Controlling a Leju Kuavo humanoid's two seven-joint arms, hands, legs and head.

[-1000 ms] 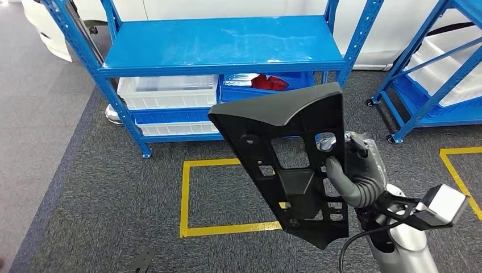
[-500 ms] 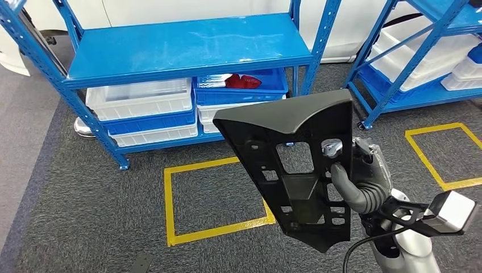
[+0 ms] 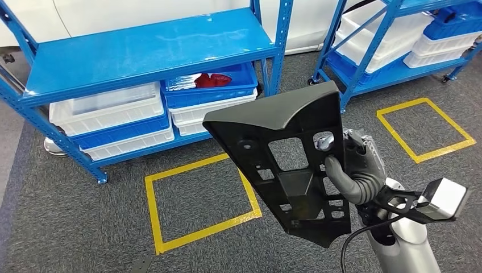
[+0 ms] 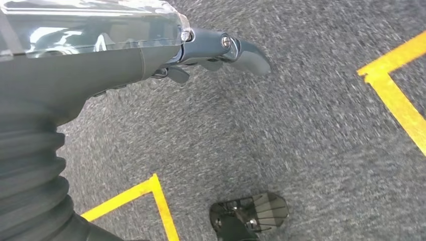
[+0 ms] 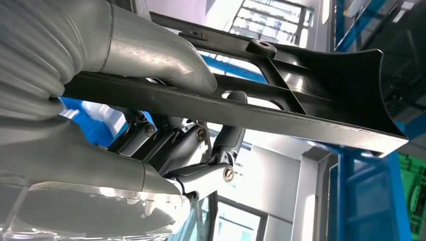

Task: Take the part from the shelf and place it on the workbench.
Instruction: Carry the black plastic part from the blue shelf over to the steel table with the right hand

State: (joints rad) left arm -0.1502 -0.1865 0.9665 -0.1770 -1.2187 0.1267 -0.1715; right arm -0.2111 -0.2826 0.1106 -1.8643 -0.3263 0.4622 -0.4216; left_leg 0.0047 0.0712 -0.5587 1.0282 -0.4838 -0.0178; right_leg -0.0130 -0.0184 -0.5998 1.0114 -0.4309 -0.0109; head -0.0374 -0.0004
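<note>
In the head view the right hand (image 3: pixel 355 170) grips the black part (image 3: pixel 287 156) by its edge, holding it upright above the carpet in front of the blue shelf (image 3: pixel 145 48). The left wrist view shows the left hand (image 4: pixel 201 47) hanging over the floor, fingers (image 4: pixel 241 47) open and holding nothing. In the right wrist view the thumb (image 5: pixel 166 60) and fingers (image 5: pixel 226 145) clamp the part's flat edge

The head view looks from high on the robot forward and down at the grey carpet (image 3: pixel 85 227), the blue shelf (image 3: pixel 148 48) and the right hand (image 3: pixel 355 170) holding the black part (image 3: pixel 284 148). The right wrist view sits very close behind this same hand (image 5: pixel 166 145) and part (image 5: pixel 301 108) (shared with the head view), facing upward. The left wrist view looks down past the left hand (image 4: pixel 221 47), near the carpet (image 4: pixel 301 125).
</note>
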